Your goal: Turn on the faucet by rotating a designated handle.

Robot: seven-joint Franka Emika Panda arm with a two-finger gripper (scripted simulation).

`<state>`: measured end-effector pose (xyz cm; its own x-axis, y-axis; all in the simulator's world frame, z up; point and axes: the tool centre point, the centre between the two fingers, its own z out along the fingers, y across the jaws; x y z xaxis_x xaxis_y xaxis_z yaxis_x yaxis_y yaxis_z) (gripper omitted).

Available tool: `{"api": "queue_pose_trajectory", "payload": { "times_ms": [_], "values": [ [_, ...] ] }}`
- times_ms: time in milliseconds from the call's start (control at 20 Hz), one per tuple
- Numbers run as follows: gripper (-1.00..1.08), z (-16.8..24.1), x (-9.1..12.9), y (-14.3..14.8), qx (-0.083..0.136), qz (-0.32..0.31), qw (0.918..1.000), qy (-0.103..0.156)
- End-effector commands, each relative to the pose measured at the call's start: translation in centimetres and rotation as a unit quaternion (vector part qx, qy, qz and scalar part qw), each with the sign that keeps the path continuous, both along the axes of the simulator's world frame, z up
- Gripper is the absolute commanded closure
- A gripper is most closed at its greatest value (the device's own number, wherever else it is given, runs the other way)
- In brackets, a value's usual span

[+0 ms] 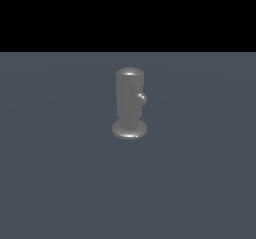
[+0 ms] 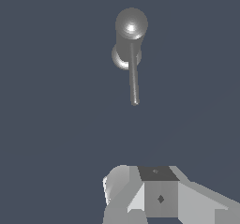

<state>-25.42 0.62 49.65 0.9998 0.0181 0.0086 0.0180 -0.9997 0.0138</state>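
Since mounted upright on a wide disc base, stands steady at the centre of the exterior frame: faucet (image 1: 129, 85), on the grey desk (image 1: 50, 183). Handle (image 1: 142, 99) poking from the cylinder's upper part, a little right of frame centre, seen end-on there as a small knob. In the wrist view, revealed as a thin straight rod with a rounded tip, reaching out sideways from the cylinder. Set like that presumably to serve as a lever: push near the free tip, swing about the upright axis. End effector (image 2: 150, 195) only partly in the wrist view, well apart from the rod tip, touching nothing; absent from the exterior view. Released or clenched: cannot tell, fingertips not shown. Probably held clear and roughly in line with the rod for an unobstructed approach. Turning not yet begun, judging by the gap.
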Motion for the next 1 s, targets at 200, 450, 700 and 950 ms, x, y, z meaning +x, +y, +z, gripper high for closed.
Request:
{"api": "queue_pose_trajectory", "payload": {
  "times_ms": [200,450,700,950],
  "values": [
    [1.08,-0.4,0.1,0.0,0.0,0.0,1.0,0.0],
    [1.08,-2.0,0.4,0.2,0.0,0.001,1.0,0.0],
    [1.08,-4.8,0.9,0.4,0.001,0.003,1.0,0.001],
    [1.08,-8.7,1.7,0.7,0.002,0.006,1.0,0.001]
  ]
}}
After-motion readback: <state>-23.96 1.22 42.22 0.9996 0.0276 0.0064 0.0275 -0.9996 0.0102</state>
